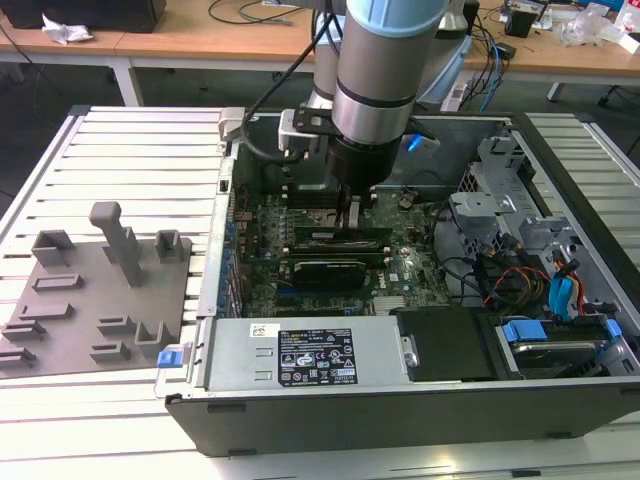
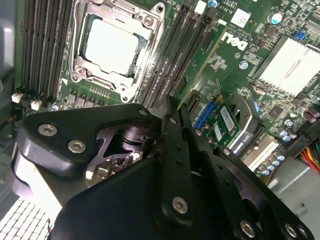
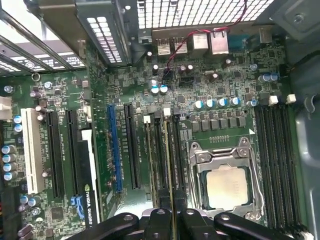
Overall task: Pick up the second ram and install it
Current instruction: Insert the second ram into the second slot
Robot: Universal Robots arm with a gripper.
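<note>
the arm reaches down into the open computer case (image 1: 400, 400), with the gripper (image 1: 349, 214) low over the motherboard (image 1: 400, 262) in the exterior view. in both wrist views the two fingers (image 2: 176, 150) stand close together, narrow, and in the first wrist view a thin edge runs between the fingertips (image 3: 159, 220) straight down toward the memory slots (image 3: 162, 150) beside the processor socket (image 3: 225, 182). that thin edge looks to be the second ram (image 3: 173, 210), gripped edge-on and lined up along a slot; whether its lower edge is already touching the slot cannot be told. in the exterior view a dark stick (image 1: 335, 238) lies across the board just by the gripper, near the graphics card (image 1: 325, 270). the grey holder block (image 1: 95, 290) sits well apart on the slatted table (image 1: 130, 150), at the exterior view's left, with no green stick visible on it.

the risks here come from alignment. if the stick is a little off the slot line or tilted along its length, pressing down would likely jam one end on the slot wall, bend the board, or scrape the contacts. if the notch does not match the key, force would go into the motherboard itself. the slots sit tightly side by side, so a small sideways error could land it in the neighbouring slot. a thin grip on a narrow edge could also let the stick rotate under load, and closed end latches would block seating.
</note>
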